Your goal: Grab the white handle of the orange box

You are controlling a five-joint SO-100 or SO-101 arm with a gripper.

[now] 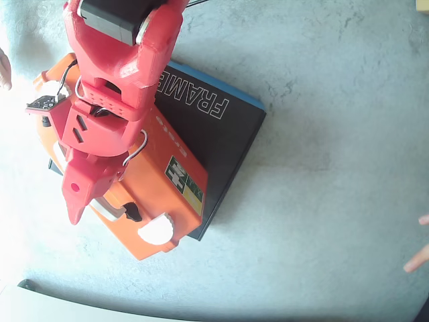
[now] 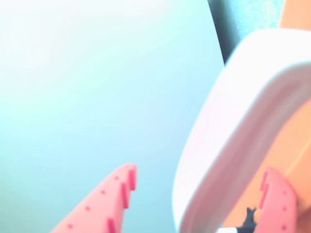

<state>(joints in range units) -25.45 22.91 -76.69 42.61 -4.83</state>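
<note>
The orange box (image 1: 149, 176) lies on a black "FRAME KIT" box (image 1: 208, 124) in the overhead view, with a green cross label (image 1: 184, 181) and a round white clasp (image 1: 155, 230). The white handle (image 1: 109, 209) runs along its lower left edge to a black clip (image 1: 132, 213) and is mostly hidden under my red gripper (image 1: 88, 204). In the wrist view the handle (image 2: 233, 131) fills the right half and passes between my two red fingers (image 2: 104, 201). My gripper (image 2: 199, 171) straddles it, open, with a gap on the left side. Orange case (image 2: 291, 145) shows behind the handle.
The boxes sit on a grey speckled surface (image 1: 322, 134). A person's fingers show at the right edge (image 1: 417, 258) and at the left edge (image 1: 4, 70). A pale board edge (image 1: 80, 312) runs along the bottom left. Strong glare washes out the left side.
</note>
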